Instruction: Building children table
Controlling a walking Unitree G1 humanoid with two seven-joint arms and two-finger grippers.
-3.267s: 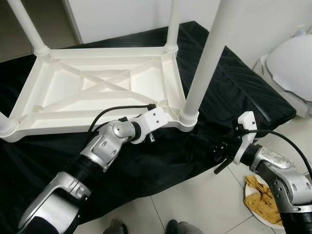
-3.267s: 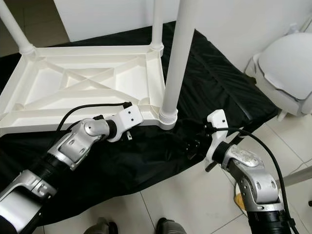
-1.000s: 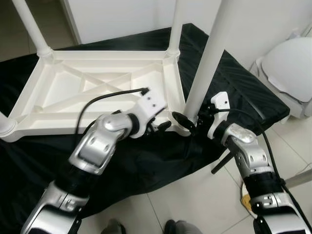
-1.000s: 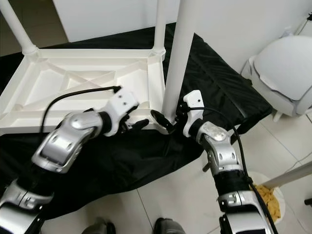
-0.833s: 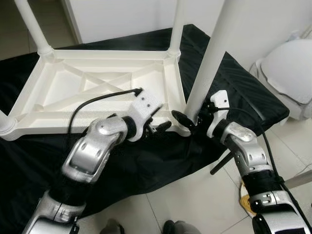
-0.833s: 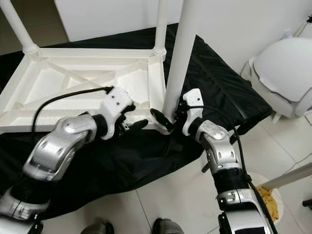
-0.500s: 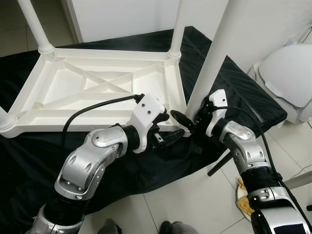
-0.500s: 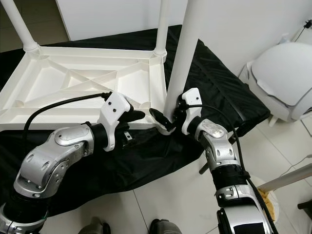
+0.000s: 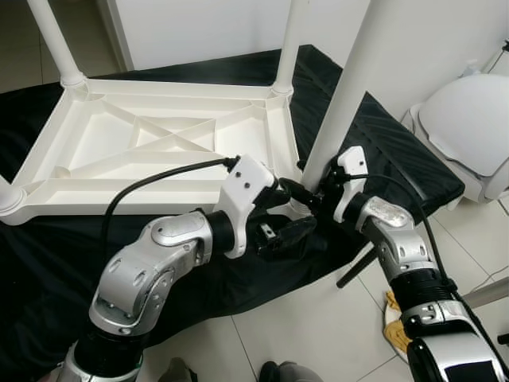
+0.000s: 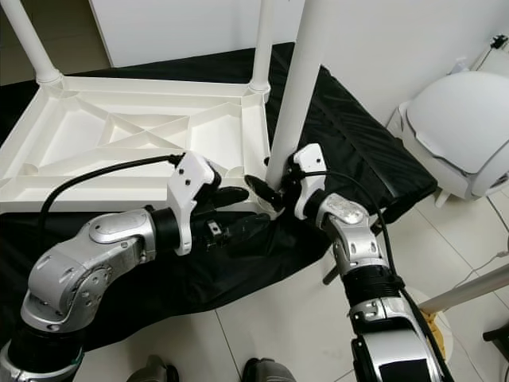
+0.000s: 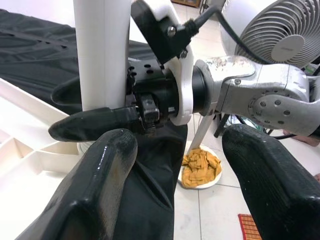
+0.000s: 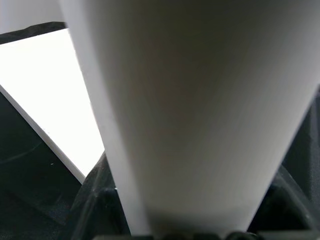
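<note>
Item 1, right gripper [image 9: 306, 191]: we record its two black fingers clamped round the base of the near table leg [image 9: 343, 103], one finger on each side of the white tube, low down where the leg meets its corner socket. The right wrist view confirms this, the leg [image 12: 190, 115] standing close between both fingers.

Item 2, left gripper [image 9: 282, 219]: fingers spread wide apart, holding nothing. It hangs over the black cloth [image 9: 238, 270] just in front of the table's near corner, close beside the right gripper. In the left wrist view both fingers [image 11: 95, 190] frame the right arm's wrist, with the foot of the leg to their left, without touching either.

Item 3, children's table [image 9: 159, 143]: white plastic, lying upside down on the black cloth, ribbed underside up, legs standing upward from the corners.

Item 4, surroundings: white fan [image 11: 280, 30]; plate with yellow cloth [image 11: 200, 167] on the tiled floor.

Changes noted: about three seconds earlier the right gripper sat apart from the table, out over the cloth's edge; we now find it moved in and closed on the leg. The left gripper has come forward from the table's near rim and turned toward the leg, fingers opened.
</note>
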